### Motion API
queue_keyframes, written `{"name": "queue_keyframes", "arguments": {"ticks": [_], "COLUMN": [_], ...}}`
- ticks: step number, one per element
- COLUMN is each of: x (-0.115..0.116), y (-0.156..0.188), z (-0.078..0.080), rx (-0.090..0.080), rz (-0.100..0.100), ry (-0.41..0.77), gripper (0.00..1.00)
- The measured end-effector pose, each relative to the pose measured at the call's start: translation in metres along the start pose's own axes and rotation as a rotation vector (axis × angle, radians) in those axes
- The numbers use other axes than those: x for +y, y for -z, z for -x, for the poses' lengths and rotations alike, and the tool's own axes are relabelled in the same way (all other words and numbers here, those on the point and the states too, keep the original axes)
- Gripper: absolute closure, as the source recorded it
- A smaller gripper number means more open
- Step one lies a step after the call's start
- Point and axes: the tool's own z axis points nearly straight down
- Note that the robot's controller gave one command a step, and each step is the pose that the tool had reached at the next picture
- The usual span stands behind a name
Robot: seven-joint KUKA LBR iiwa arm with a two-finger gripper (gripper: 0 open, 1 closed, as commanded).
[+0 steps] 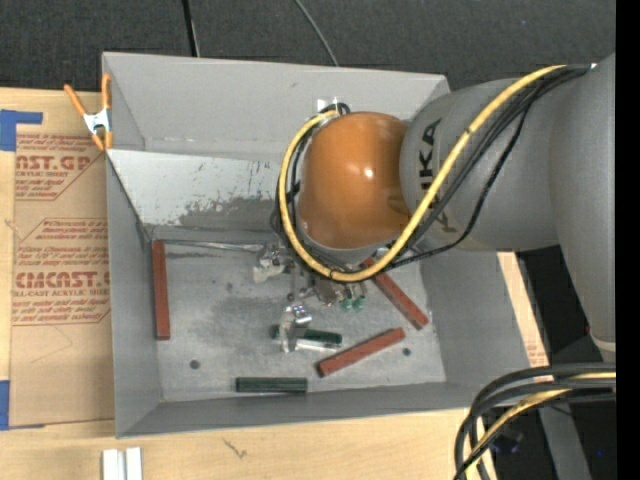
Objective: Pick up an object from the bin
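— In the grey bin (135,268), what takes up the most room?
— The arm (520,168), which comes in from the right. Its orange cover (350,193) hangs over the back half of the floor, with yellow-and-black cables (290,198) looped round it.
— And the tool?
— The tool (318,293) sits just under the cover, low over the middle of the floor. The cover hides most of it, so I cannot tell whether it is wide or narrow, or whether it holds anything.
— What lies nearest to it?
— A short dark stick (322,339), just in front of the tool. A silvery metal piece (294,324) sits at its left end, touching or nearly so. Beside them a reddish-brown stick (361,352) lies slanted, its lower end near the dark one.
— Any others?
— A second brown stick (403,301) slants out from under the cover on the right. A long red stick (160,290) lies along the left wall, well apart. A dark green stick (271,385) lies flat by the front wall.
— Anything smaller?
— A pale metal bit (268,264) left of the tool, and a small green bit (351,303) just to its right.
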Motion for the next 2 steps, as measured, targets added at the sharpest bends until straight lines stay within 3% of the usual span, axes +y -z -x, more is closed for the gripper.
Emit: {"name": "queue_keyframes", "arguments": {"ticks": [1, 2], "x": [-0.041, -0.047], "y": [-0.059, -0.071], "z": [0.001, -0.016], "rx": [-0.005, 0.001], "rz": [0.003, 0.003], "ry": [0.159, 0.341], "gripper": [0.00, 1.00]}}
